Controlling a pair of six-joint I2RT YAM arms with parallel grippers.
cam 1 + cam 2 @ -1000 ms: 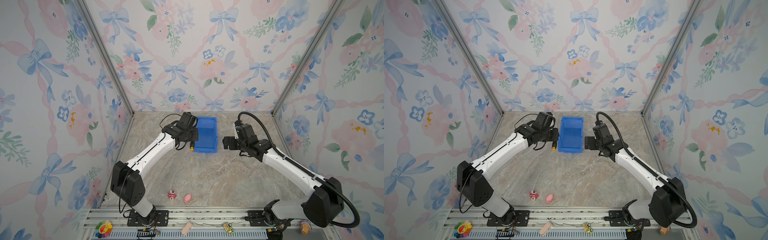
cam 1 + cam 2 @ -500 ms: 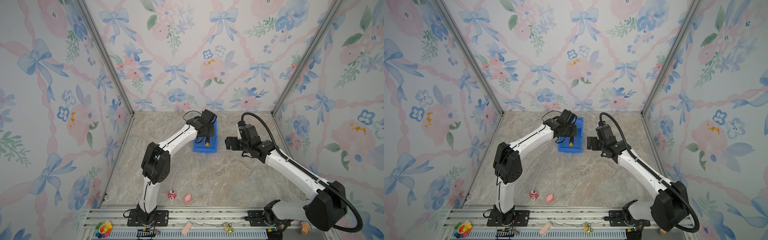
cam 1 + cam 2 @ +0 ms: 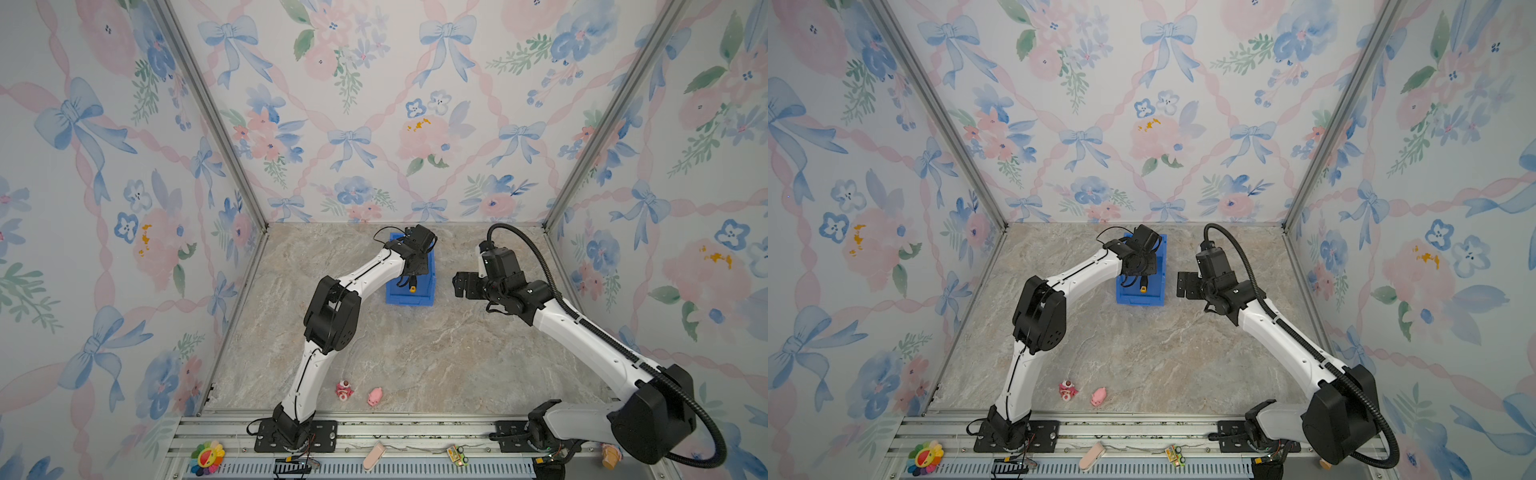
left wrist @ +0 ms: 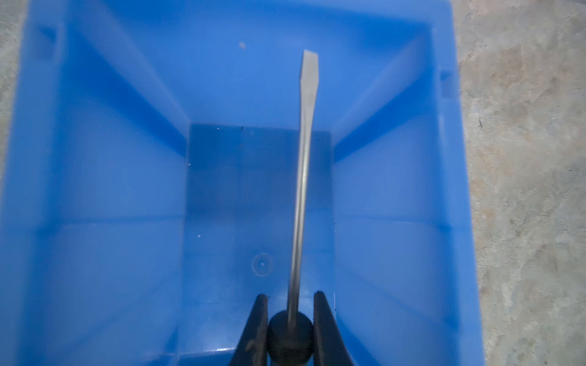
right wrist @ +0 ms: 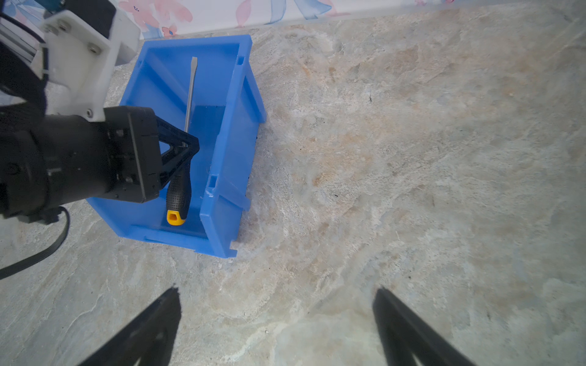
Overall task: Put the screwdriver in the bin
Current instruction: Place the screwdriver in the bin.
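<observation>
**Screwdriver** (image 5: pixel 178 193): slim flat-blade type, black textured handle, yellow butt, thin metal shaft. Position: within the outline of the blue bin (image 5: pixel 241 104), lengthwise, blade tip toward the back wall, butt toward the lowered front lip. Contact w/ the bin floor: cannot tell.

Handling (est.):
- Light and rigid; no flex expected.
- Textured handle should give good friction. The smooth, narrow shaft is likely to slip or pivot.
- Preferred hold: across the handle, at the shaft end. A grip there leaves the butt end overhanging, so it may swing down on release.
- Not fragile; a short drop into the bin should be acceptable.

**Left gripper** (image 4: pixel 290 294): jaws nearly together, clamped on the handle's shaft end, one finger per side, as the left wrist view shows. It reaches in over the bin from the side. Both top views show the butt over the bin's front part.

**Right gripper** (image 5: pixel 277 290): jaws spread wide, holding nothing, over the bare table (image 5: pixel 412 158), beside the bin and apart from it.
</observation>
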